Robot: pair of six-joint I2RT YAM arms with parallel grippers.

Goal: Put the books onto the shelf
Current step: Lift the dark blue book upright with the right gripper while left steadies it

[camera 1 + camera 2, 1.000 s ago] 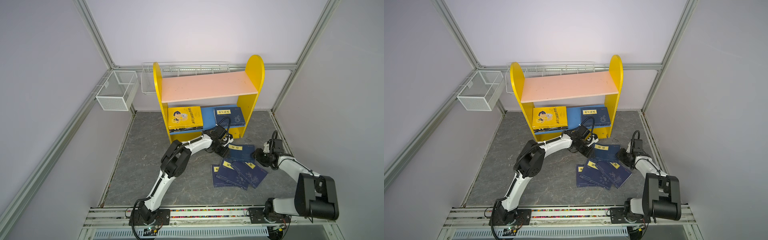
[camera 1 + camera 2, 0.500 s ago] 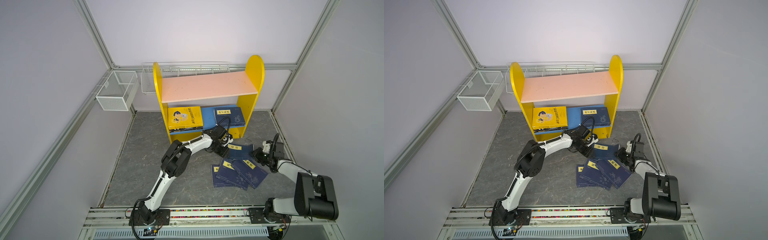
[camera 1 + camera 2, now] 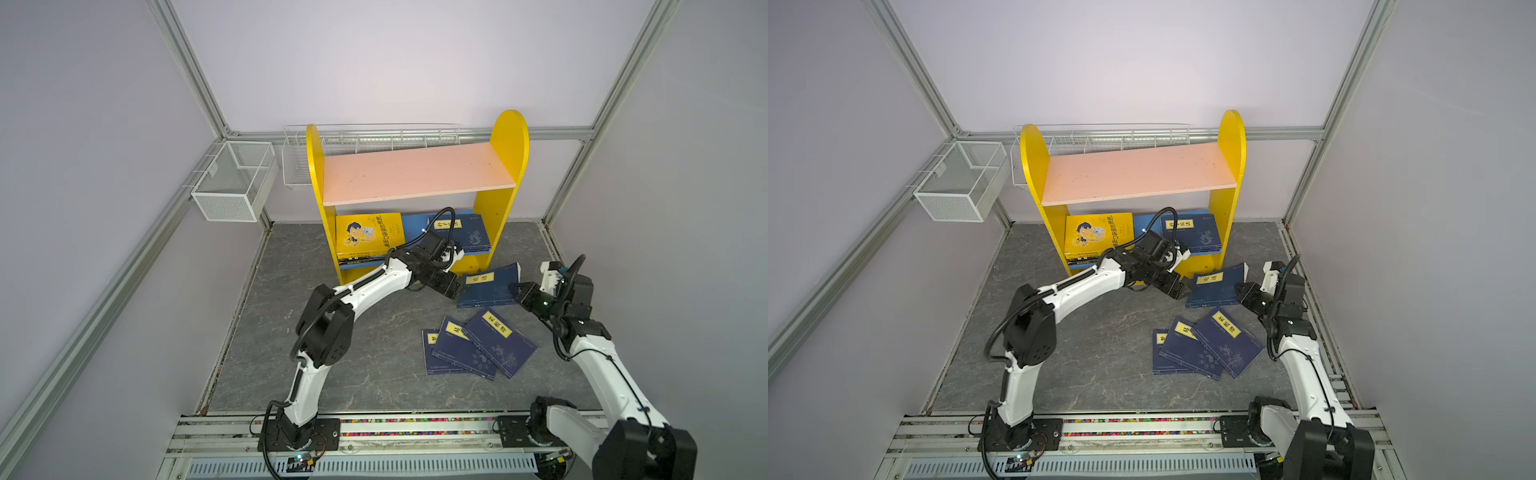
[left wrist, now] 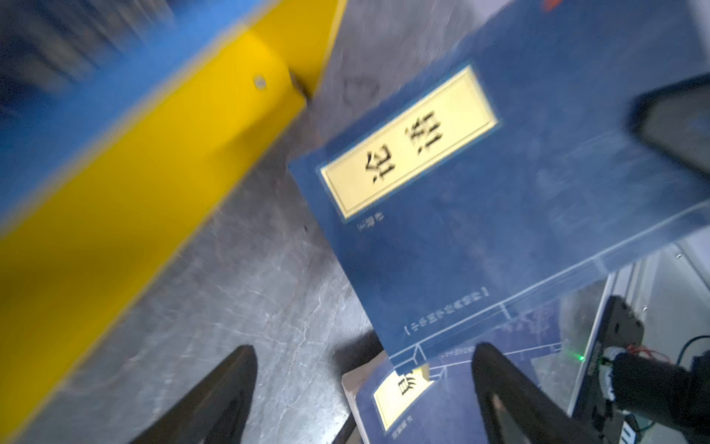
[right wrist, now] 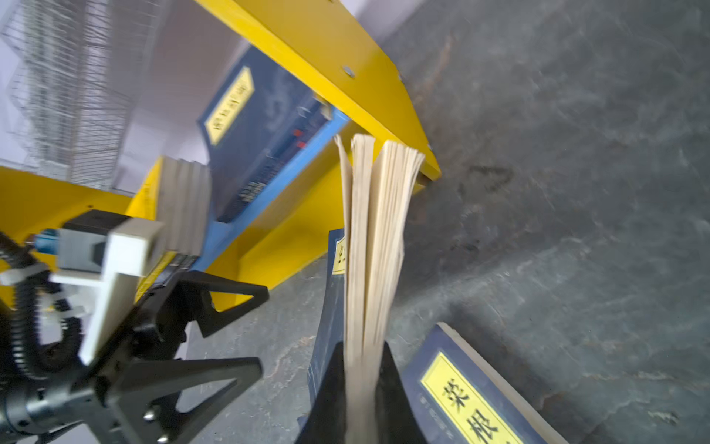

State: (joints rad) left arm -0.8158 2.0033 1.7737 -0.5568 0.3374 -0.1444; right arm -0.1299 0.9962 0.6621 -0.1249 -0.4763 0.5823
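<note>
Sitting right of centre in both top views, just in front of the yellow-sided shelf (image 3: 503, 166), a navy paperback (image 3: 488, 286) (image 3: 1214, 284) with a yellow title label is pinched at its fanned page edge by the right gripper (image 3: 517, 289) (image 5: 361, 369), jaws closed tight on the pages. At the book's opposite edge the left gripper (image 3: 455, 289) (image 4: 365, 357) stands spread wide, holding nothing. Three more navy paperbacks (image 3: 478, 349) overlap on the grey floor (image 3: 365, 357) lower in the frame; yellow and navy books (image 3: 370, 235) lie on the blue lower board (image 3: 411, 226).

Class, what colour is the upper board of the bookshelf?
Pink. The upper board shows best in a top view.
</note>
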